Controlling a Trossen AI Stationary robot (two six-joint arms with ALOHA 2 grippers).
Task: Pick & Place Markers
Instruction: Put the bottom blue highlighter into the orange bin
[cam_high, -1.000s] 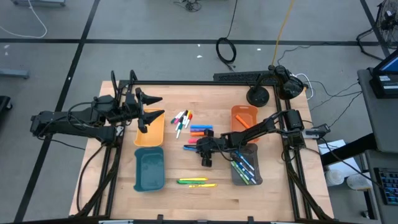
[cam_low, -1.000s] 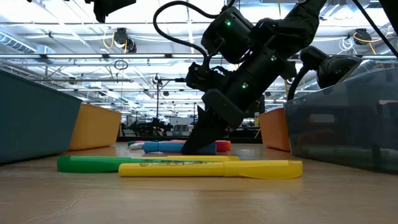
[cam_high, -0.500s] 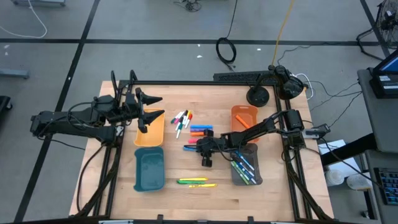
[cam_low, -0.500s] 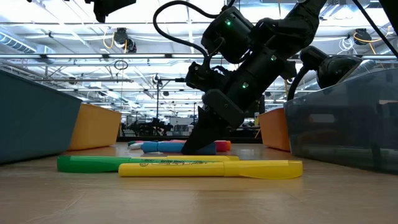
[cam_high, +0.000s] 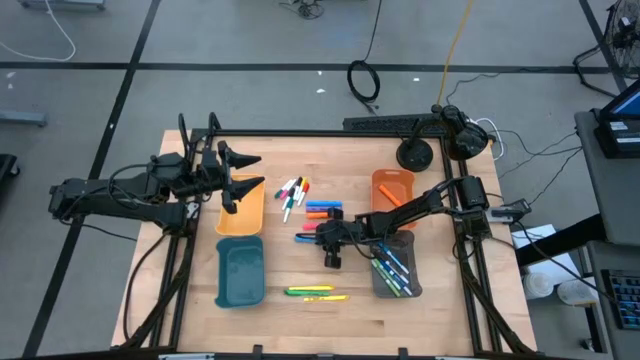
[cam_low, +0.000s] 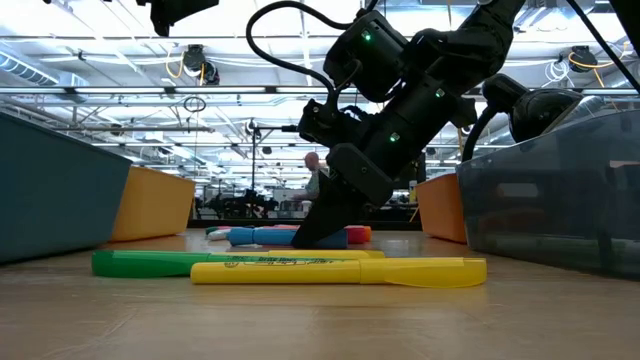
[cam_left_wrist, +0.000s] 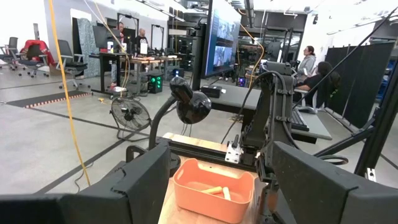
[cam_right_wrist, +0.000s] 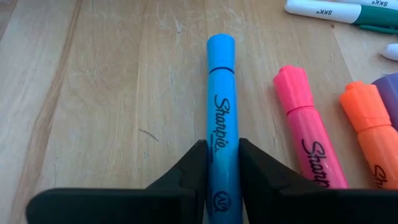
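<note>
Right wrist view: our right pincer (cam_right_wrist: 222, 163) clamps the blue highlighter (cam_right_wrist: 222, 106), lying on the table (cam_right_wrist: 93, 93) beside the pink one (cam_right_wrist: 309, 134). We judge a straight lift best. Left pincer (cam_high: 243, 172) idles apart.

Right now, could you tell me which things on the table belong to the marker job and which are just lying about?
Job:
- blue highlighter in the right hand
- pink highlighter
- orange highlighter
- green highlighter and yellow highlighter
- thin pens

Lying about:
- teal tray
- black desk lamp
</note>
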